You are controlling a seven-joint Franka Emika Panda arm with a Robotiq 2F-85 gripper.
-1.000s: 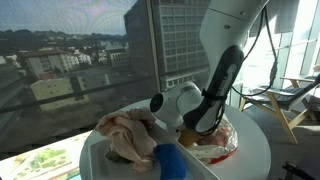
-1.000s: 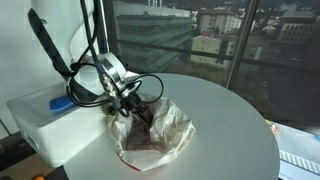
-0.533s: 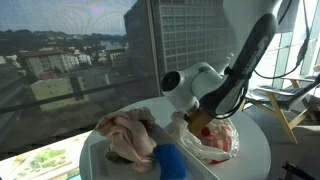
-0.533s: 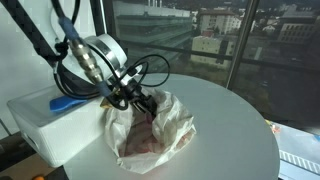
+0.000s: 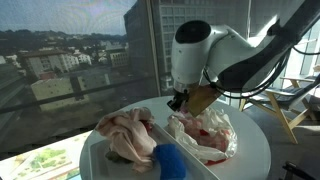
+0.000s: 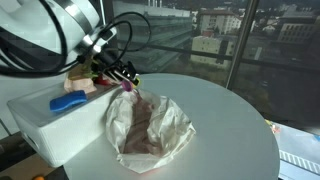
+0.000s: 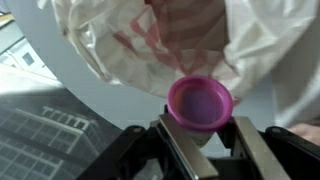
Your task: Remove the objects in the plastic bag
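My gripper (image 7: 200,128) is shut on a small magenta cup (image 7: 200,102), with one finger on each side of it. In both exterior views the gripper (image 5: 181,100) (image 6: 124,78) holds the cup (image 6: 130,86) in the air above the crumpled white plastic bag (image 5: 206,137) (image 6: 150,126). The bag lies open on the round white table and has reddish marks. It also shows in the wrist view (image 7: 120,40) below the cup. What else is in the bag is unclear.
A white bin (image 5: 95,160) (image 6: 35,120) stands beside the bag. It holds a pinkish cloth (image 5: 125,133) (image 6: 80,84) and a blue object (image 5: 168,161) (image 6: 68,102). The round white table (image 6: 235,130) stands next to large windows. A chair (image 5: 285,105) stands behind.
My gripper has risen out of the bag with the magenta cup in it and now hangs above the bag, nearer the bin. The bag stands about as tall as before.
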